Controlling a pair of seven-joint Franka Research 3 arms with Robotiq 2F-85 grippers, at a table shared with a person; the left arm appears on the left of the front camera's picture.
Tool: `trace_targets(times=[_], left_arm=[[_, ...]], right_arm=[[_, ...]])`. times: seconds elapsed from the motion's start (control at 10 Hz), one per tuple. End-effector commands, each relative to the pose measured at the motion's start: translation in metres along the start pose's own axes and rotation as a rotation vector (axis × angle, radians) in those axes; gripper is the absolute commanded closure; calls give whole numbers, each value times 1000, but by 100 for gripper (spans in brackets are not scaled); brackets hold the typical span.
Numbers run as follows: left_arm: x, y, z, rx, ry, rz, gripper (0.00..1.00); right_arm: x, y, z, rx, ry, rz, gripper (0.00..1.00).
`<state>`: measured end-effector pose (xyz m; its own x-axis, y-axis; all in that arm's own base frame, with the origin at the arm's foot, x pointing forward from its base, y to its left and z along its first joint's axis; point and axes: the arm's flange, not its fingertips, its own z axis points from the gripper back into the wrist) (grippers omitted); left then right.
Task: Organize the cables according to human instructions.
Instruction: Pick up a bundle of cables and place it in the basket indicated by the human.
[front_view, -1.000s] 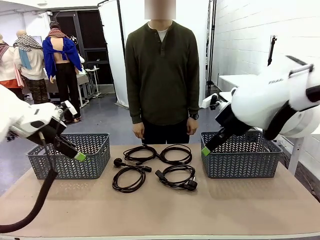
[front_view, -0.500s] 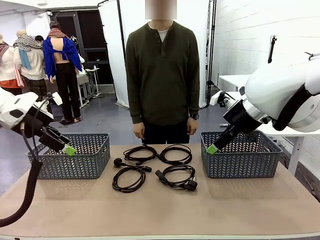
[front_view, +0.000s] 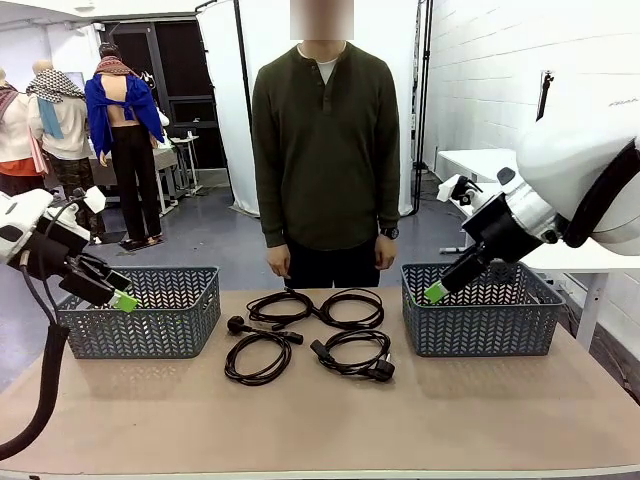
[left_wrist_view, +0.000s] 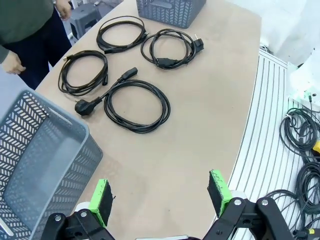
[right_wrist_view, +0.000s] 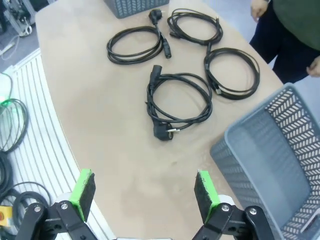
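The left tool (left_wrist_view: 160, 194) hangs released above the desk (left_wrist_view: 200, 100), its jaws spread wide with nothing between them; the right tool (right_wrist_view: 145, 191) is likewise released and empty. The four cables (front_view: 318, 311) lie flat on the desk as round loops in a two-by-two cluster, well ahead of both tools. They sit between the left basket (front_view: 140, 322), just beside the left tool, and the right basket (front_view: 482, 320), just beside the right tool. The loop nearest the left tool (left_wrist_view: 142, 131) has its round plug turned toward that tool's basket, with the short lead running crosswise ahead of the tool; the loop nearest the right tool (right_wrist_view: 150, 95) has its plug pointing back toward the tool and its other end pointing away. The front view shows the human (front_view: 325, 150) standing beyond the cables, arms down; the wrist views bring in the human's hands (left_wrist_view: 12, 62) and spare cords (left_wrist_view: 300, 135) lying off the desk's edge.
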<state>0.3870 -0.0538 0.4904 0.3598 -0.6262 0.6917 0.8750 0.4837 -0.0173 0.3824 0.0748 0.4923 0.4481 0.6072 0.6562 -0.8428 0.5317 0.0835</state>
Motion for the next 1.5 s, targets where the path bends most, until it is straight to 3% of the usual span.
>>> trace_targets(times=[0.0, 1.4], left_arm=[[1, -1, 0, 2, 11, 8, 0], [1, -1, 0, 2, 11, 8, 0]], right_arm=[[2, 0, -1, -3, -12, 18, 0], [0, 0, 0, 0, 0, 0, 0]])
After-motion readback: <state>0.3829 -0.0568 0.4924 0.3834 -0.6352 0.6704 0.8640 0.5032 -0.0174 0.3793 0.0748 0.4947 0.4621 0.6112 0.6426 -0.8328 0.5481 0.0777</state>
